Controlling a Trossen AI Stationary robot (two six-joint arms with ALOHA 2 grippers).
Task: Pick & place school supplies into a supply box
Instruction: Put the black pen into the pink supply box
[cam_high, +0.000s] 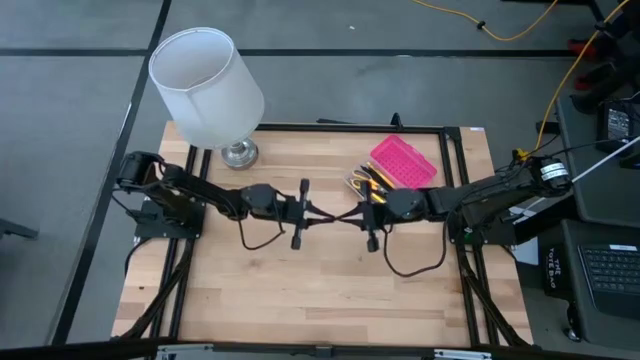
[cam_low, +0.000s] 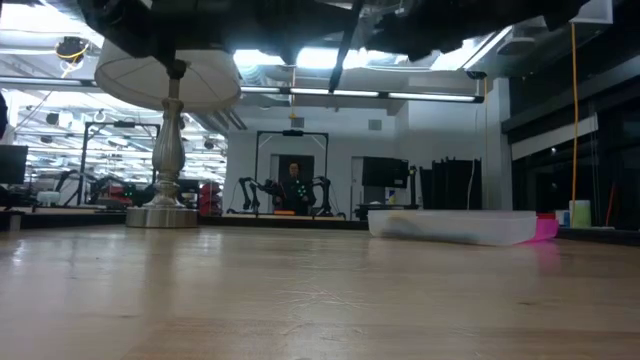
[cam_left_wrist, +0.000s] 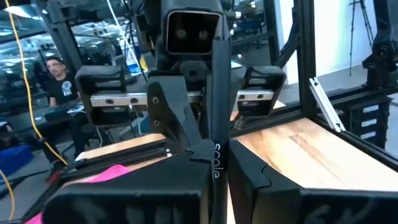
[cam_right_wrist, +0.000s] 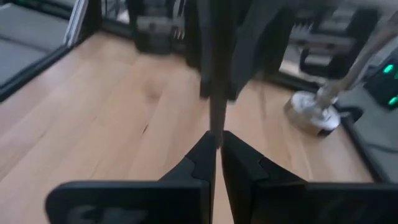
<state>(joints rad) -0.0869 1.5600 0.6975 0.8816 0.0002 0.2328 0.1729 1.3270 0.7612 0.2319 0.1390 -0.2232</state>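
A thin black pen (cam_left_wrist: 219, 93) stands nearly upright in the air over the middle of the table, its lower end (cam_low: 332, 85) well clear of the wood. My left gripper (cam_high: 325, 212) and my right gripper (cam_high: 350, 213) meet tip to tip there, both level and both shut on the pen. The supply box (cam_high: 365, 182) lies at the far right. Its clear base holds several pens, and its pink lid (cam_high: 403, 162) lies open beside it. My left gripper pinches the pen's shaft (cam_left_wrist: 217, 163) between its two fingers, coming level from the table's left, fingers across the pen. The pen stands upright and lifted clear. My right gripper pinches the same shaft (cam_right_wrist: 216, 134) between its fingertips, level from the table's right and across the pen, close to the left fingers.
A lamp with a white shade (cam_high: 205, 85) and a metal foot (cam_high: 238, 153) stands at the far left. The near half of the wooden table (cam_high: 300, 290) is bare. A black frame (cam_high: 455, 140) edges the table. A person (cam_left_wrist: 59, 81) sits beyond it.
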